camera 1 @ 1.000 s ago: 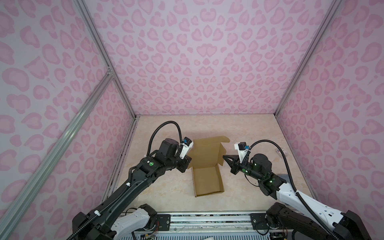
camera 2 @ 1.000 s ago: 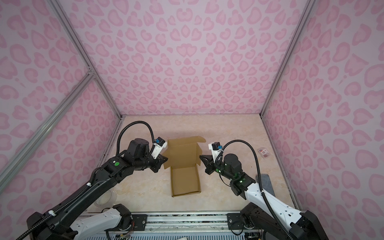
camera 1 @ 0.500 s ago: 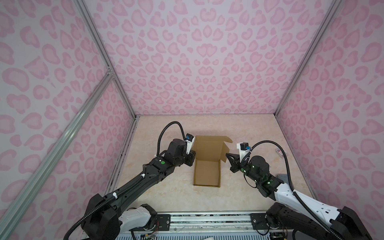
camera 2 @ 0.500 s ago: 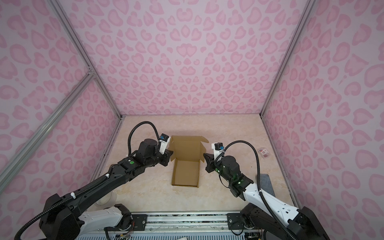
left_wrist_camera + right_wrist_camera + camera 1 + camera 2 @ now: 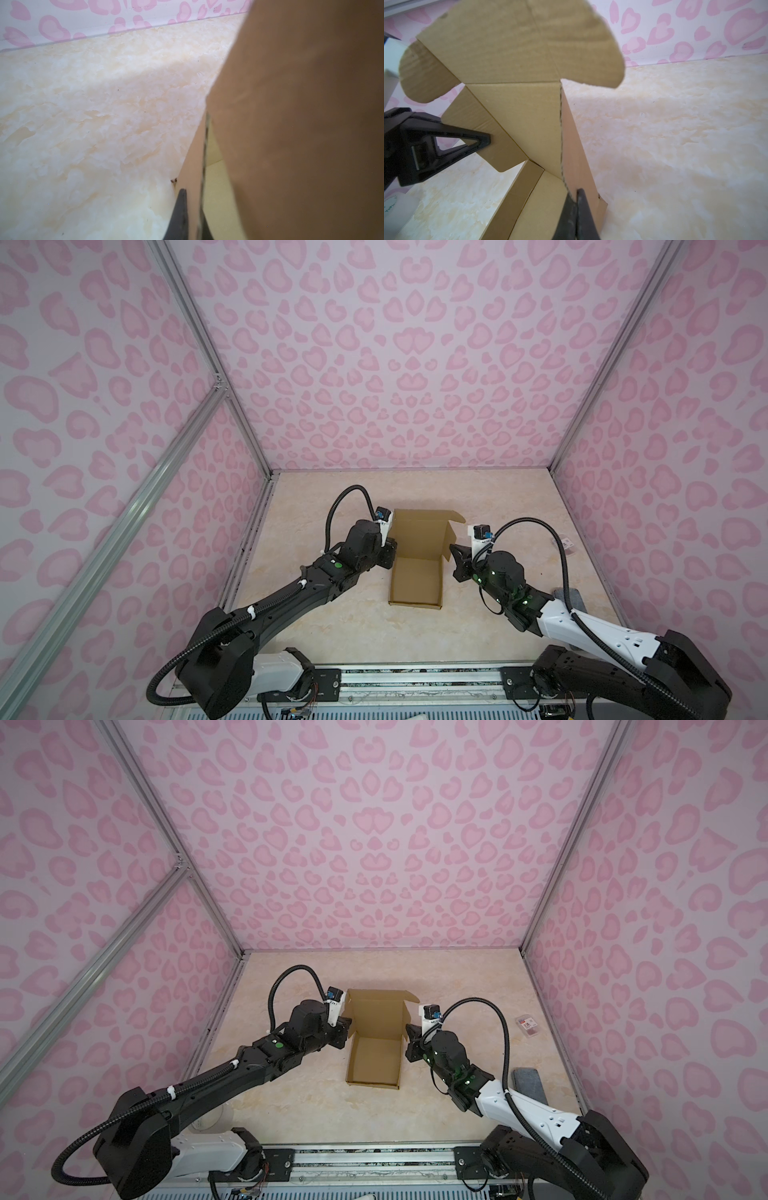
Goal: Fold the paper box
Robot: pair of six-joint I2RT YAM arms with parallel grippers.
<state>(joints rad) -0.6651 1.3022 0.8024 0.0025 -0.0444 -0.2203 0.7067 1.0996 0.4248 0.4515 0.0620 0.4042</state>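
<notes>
The right wrist view shows left gripper [image 5: 488, 141] and right gripper [image 5: 576, 199], both closed, touching opposite sides of the paper box [image 5: 512, 116]. Both top views put it lower centre on marbled tabletop [image 5: 332, 635], within pink-heart walls [image 5: 395, 364].

Pink heart-patterned walls [image 5: 411, 364] enclose three sides, joined by silver aluminium frame rails [image 5: 209, 352], over an evenly lit, cream marble-look floor [image 5: 415, 489].

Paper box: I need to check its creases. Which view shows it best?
The right wrist view: the paper box fills it, creases and rounded lid flaps sharp. Both top views show the whole box small. The left wrist view shows a blurred brown wall.
</notes>
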